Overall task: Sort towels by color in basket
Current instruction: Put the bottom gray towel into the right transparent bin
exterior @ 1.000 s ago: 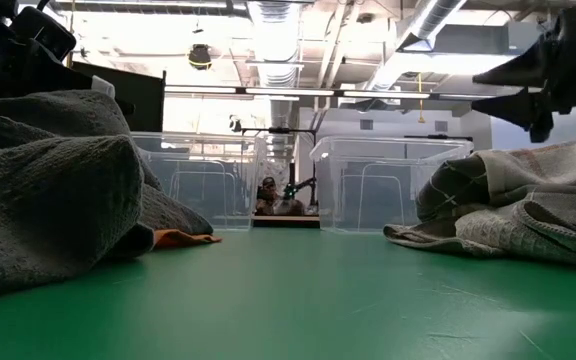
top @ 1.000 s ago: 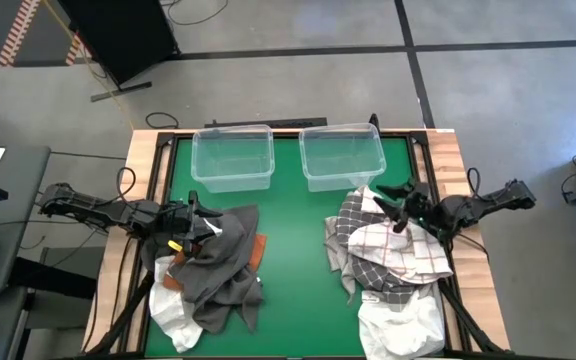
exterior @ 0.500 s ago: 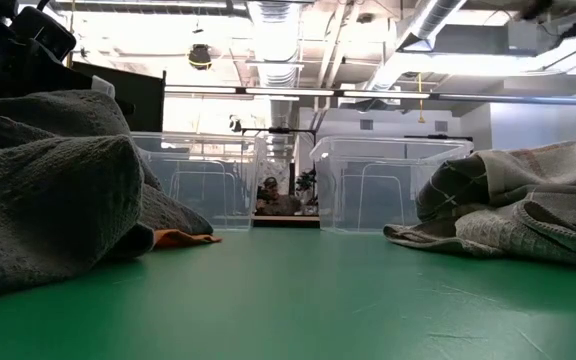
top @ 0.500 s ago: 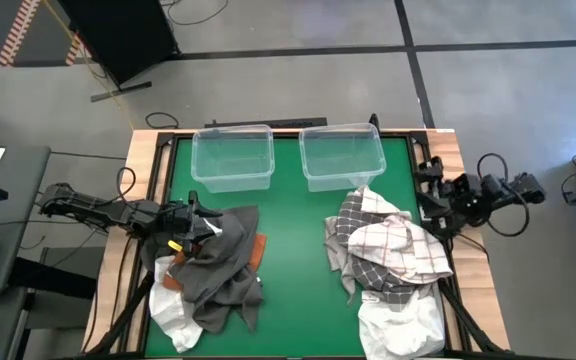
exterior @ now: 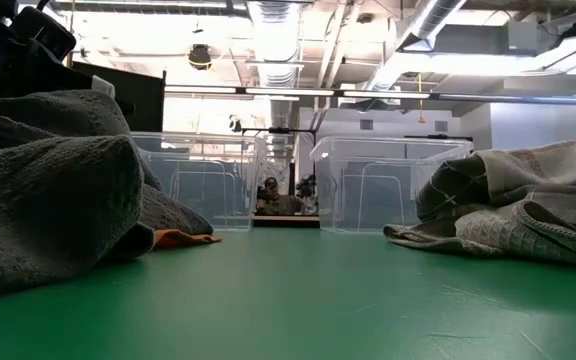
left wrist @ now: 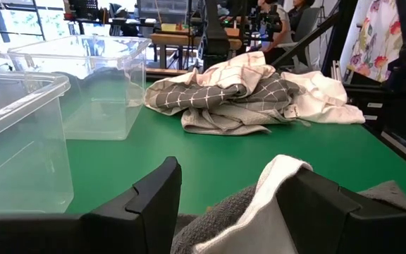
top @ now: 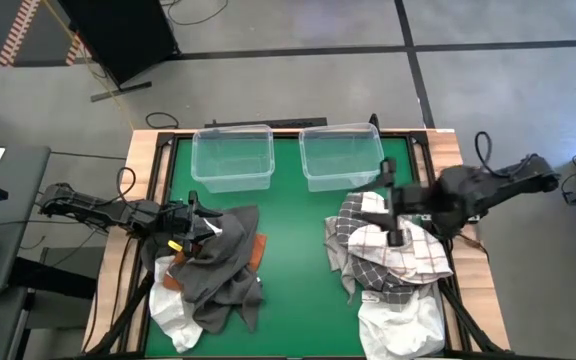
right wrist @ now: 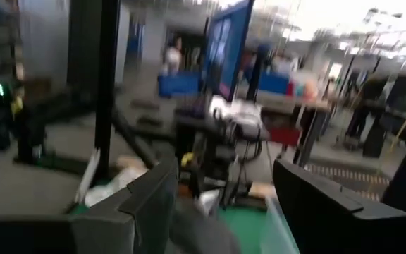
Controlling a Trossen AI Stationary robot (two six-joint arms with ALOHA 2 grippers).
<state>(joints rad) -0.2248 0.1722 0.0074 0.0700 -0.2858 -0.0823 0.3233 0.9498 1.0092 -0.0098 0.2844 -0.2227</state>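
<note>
- Towels sit in two heaps on the green table (top: 293,250), seen from above: a left heap of dark grey cloth (top: 218,265) with an orange towel (top: 257,252) and white cloth (top: 173,310) poking out; a right heap of white-and-grey checked cloth (top: 393,250) over white cloth (top: 400,318).
- High view: two clear plastic bins, left bin (top: 232,158) and right bin (top: 341,155), stand at the far edge, both with nothing in them. Sorting has not begun, in my judgement.
- High view: left gripper (top: 190,228) rests at the edge of the dark heap; right gripper (top: 390,205) hangs over the top of the checked heap.
- Low view: dark grey mass on one side, checked folds on the other, bins behind; the left gripper is seen at the upper left.
- Left wrist view: fingers (left wrist: 154,201) stand parted, a white towel edge (left wrist: 270,204) rising between them, not pinched.
- Right wrist view: fingers (right wrist: 150,197) spread apart, nothing between them; camera faces the room.
- Step in hand: reaching for a first pick. Next move calls for descending onto one single layer, closing on it alone, and lifting clear.
</note>
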